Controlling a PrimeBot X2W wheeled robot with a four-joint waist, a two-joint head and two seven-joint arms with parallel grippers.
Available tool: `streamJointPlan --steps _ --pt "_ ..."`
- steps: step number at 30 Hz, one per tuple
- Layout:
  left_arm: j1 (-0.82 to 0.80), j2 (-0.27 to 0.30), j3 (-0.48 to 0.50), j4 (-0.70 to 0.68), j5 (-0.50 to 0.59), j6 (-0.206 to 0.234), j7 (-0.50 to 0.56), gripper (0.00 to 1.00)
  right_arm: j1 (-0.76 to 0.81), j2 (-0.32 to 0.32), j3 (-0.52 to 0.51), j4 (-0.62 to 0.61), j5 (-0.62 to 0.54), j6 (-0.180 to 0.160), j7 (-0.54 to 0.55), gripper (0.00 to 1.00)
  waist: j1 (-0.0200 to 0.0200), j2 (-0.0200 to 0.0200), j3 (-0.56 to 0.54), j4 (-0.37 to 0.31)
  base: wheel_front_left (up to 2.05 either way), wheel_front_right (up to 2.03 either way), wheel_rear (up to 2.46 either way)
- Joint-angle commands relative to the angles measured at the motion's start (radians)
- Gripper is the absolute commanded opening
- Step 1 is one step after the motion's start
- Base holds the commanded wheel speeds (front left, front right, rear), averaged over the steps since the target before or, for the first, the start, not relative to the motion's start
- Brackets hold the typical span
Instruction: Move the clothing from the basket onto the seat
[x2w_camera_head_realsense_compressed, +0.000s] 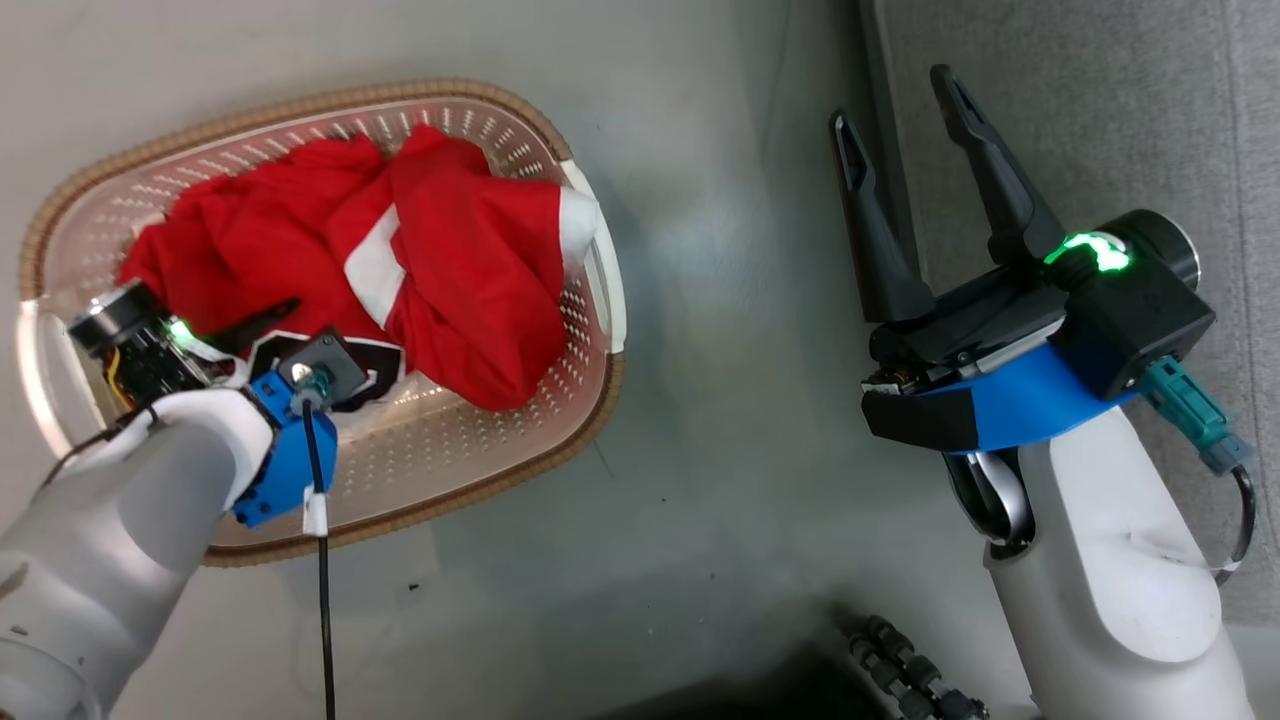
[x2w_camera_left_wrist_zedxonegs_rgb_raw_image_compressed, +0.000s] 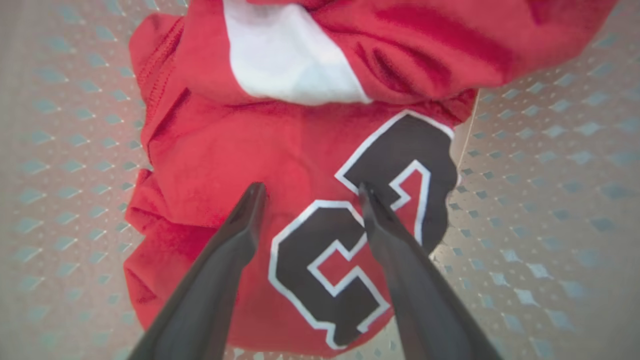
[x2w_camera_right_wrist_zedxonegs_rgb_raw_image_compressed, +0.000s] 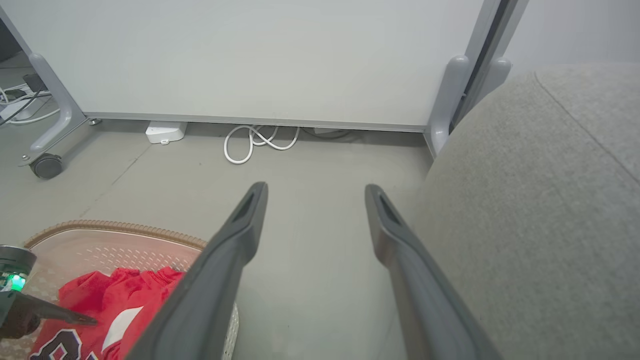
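The cream basket (x2w_camera_head_realsense_compressed: 590, 420) stands on the floor at the left, holding the red clothing (x2w_camera_head_realsense_compressed: 470, 300). The jersey (x2w_camera_left_wrist_zedxonegs_rgb_raw_image_compressed: 210, 165) with black "23" lies low in the pile, and the garment with a white band (x2w_camera_left_wrist_zedxonegs_rgb_raw_image_compressed: 295, 65) lies over it. My left gripper (x2w_camera_left_wrist_zedxonegs_rgb_raw_image_compressed: 311, 192) reaches down into the basket, open, with its fingertips straddling the numerals right at the fabric. In the head view the left gripper (x2w_camera_head_realsense_compressed: 275, 325) sits at the basket's near left. My right gripper (x2w_camera_head_realsense_compressed: 900, 110) hangs open and empty over the floor beside the grey seat (x2w_camera_head_realsense_compressed: 1100, 90). The right wrist view shows the right gripper (x2w_camera_right_wrist_zedxonegs_rgb_raw_image_compressed: 315, 191), the seat (x2w_camera_right_wrist_zedxonegs_rgb_raw_image_compressed: 540, 200) and the basket (x2w_camera_right_wrist_zedxonegs_rgb_raw_image_compressed: 115, 230).
A pale panel on castors (x2w_camera_right_wrist_zedxonegs_rgb_raw_image_compressed: 250, 60) stands beyond the floor strip, with a white cable loop (x2w_camera_right_wrist_zedxonegs_rgb_raw_image_compressed: 255, 142) and a white box (x2w_camera_right_wrist_zedxonegs_rgb_raw_image_compressed: 165, 132) at its foot. A black ribbed hose (x2w_camera_head_realsense_compressed: 910, 670) lies near my base. Bare grey floor (x2w_camera_head_realsense_compressed: 740, 400) separates basket and seat.
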Motion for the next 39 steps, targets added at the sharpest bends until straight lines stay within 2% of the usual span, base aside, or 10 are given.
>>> streamJointPlan --steps 1,8,20,21,22,23,39 --pt "-0.026 0.008 -0.003 0.011 0.006 -0.001 0.014 1.0 -0.021 -0.002 0.001 -0.007 0.003 0.0 -0.003 1.0 -0.0002 0.0 0.035 -0.011 0.0 0.0 0.0" --pt "-0.069 0.015 -0.005 0.025 0.062 -0.001 0.079 1.0 -0.035 -0.002 0.001 -0.031 0.007 0.0 -0.003 1.0 -0.0002 0.0 0.098 -0.026 0.0 0.0 0.0" --pt "-0.106 0.0 -0.005 0.058 0.057 -0.001 0.156 1.0 -0.041 -0.002 -0.013 -0.049 -0.002 0.0 -0.003 1.0 -0.0002 0.0 0.138 -0.025 0.0 0.0 0.0" --pt "-0.107 -0.001 -0.005 0.059 0.058 -0.001 0.157 0.56 -0.042 -0.002 -0.014 -0.05 -0.002 0.0 -0.003 1.0 -0.0002 0.0 0.139 -0.025 0.0 0.0 0.0" --pt "-0.105 -0.003 -0.005 0.06 0.056 -0.001 0.16 0.18 -0.043 -0.002 -0.015 -0.05 -0.002 0.0 -0.003 1.0 -0.0002 0.0 0.139 -0.024 0.0 0.0 0.0" --pt "-0.098 -0.006 -0.005 0.055 0.062 -0.001 0.161 0.0 -0.043 -0.002 -0.015 -0.05 -0.001 0.0 -0.003 1.0 -0.0002 0.0 0.138 -0.024 0.0 0.0 0.0" --pt "-0.063 -0.057 -0.005 0.025 0.033 -0.001 0.117 0.0 -0.027 -0.002 -0.035 -0.024 -0.025 0.0 -0.003 1.0 -0.0002 0.0 0.055 0.022 0.0 0.0 0.0"
